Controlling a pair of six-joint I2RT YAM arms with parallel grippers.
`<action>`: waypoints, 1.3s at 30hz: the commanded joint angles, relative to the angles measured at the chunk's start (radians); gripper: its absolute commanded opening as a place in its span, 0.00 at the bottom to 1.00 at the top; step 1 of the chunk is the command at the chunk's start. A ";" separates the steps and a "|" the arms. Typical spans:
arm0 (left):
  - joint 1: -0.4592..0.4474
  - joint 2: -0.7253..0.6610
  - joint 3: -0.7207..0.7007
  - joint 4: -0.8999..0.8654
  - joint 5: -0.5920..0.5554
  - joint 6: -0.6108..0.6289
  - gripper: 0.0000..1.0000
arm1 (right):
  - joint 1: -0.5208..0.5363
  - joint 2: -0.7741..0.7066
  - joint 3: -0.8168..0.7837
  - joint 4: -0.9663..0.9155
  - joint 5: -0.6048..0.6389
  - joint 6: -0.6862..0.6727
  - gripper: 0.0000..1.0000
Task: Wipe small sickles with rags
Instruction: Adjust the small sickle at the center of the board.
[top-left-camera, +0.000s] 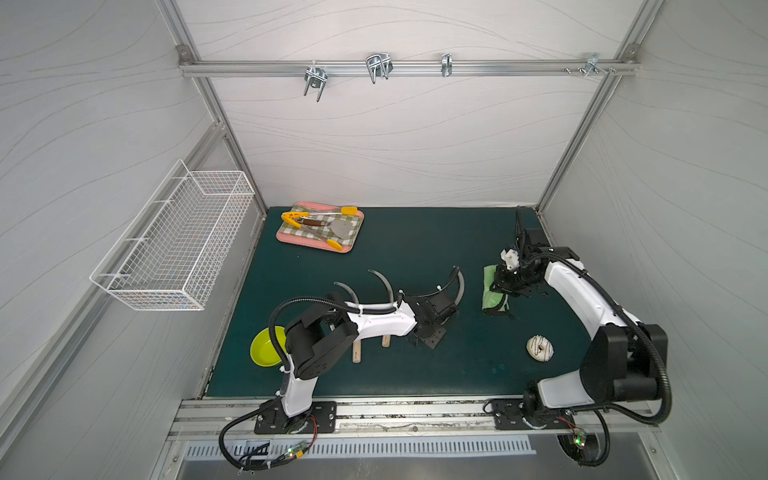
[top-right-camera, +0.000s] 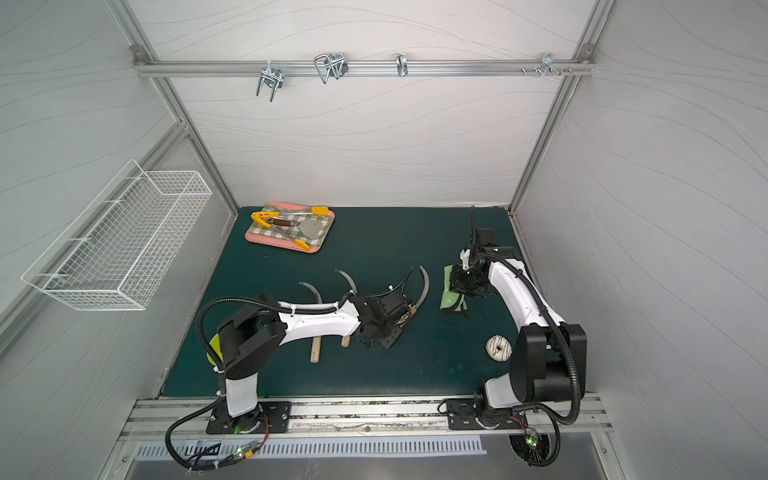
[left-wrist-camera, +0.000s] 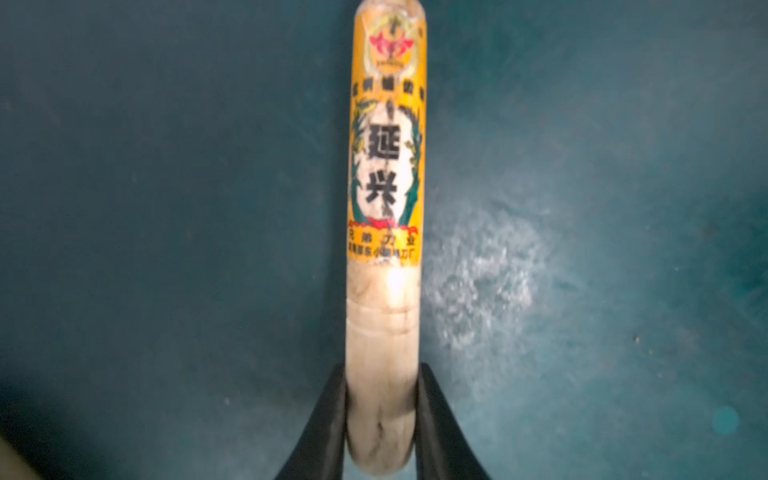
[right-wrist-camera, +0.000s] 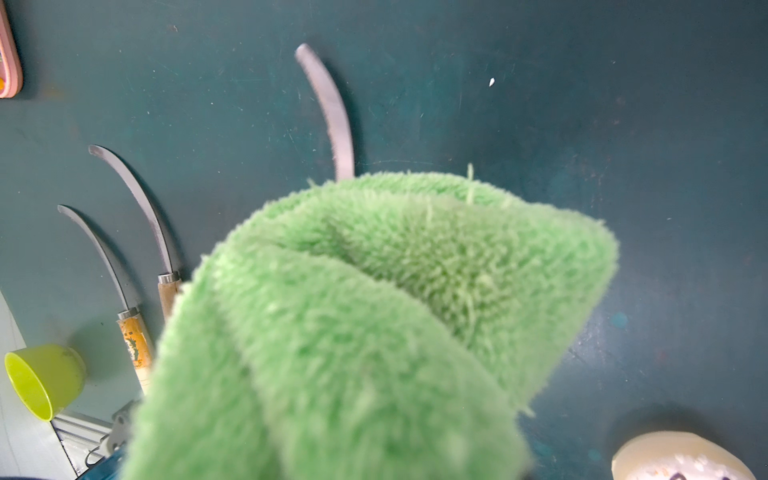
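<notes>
top views both show, at the far left, a white wire basket (top-left-camera: 174, 237) on the side wall, well clear of the work. next, a lime bowl (top-left-camera: 266, 347) sits at the left edge of the green mat (top-left-camera: 415, 374), half hidden by the left arm, and a pink tray (top-left-camera: 282, 240) with yellow tongs (top-left-camera: 291, 218) lies at the back; neither is in the path. two sickles lie flat side by side, the first sickle (top-left-camera: 347, 291) and the second sickle (top-left-camera: 384, 282), handles toward the robot and partly under the left forearm, apparently waiting their turn. right of them, the left gripper (left-wrist-camera: 382, 386) is clamped on the bare wooden butt of the third sickle (left-wrist-camera: 384, 166), leaving label and blade free; the blade curves toward the cloth, presumably so the metal can be reached. whether it is off the mat i cannot tell. just beyond, the right gripper (top-left-camera: 505, 286) is pinched on the light-green rag (right-wrist-camera: 374, 311), bunched up in the right wrist view, near that blade but apart. a frosted doughnut (top-left-camera: 540, 348) lies nearer the robot, beside the right arm, likely out of the way.
</notes>
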 joint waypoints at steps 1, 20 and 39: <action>0.007 0.037 0.022 0.130 -0.003 0.086 0.00 | -0.009 -0.024 0.004 -0.044 0.007 -0.012 0.17; 0.025 0.085 0.055 0.218 0.042 0.132 0.11 | -0.009 -0.032 0.009 -0.051 0.001 -0.016 0.22; 0.036 0.021 -0.100 0.426 0.027 0.092 0.35 | -0.009 -0.029 0.004 -0.050 -0.014 -0.027 0.26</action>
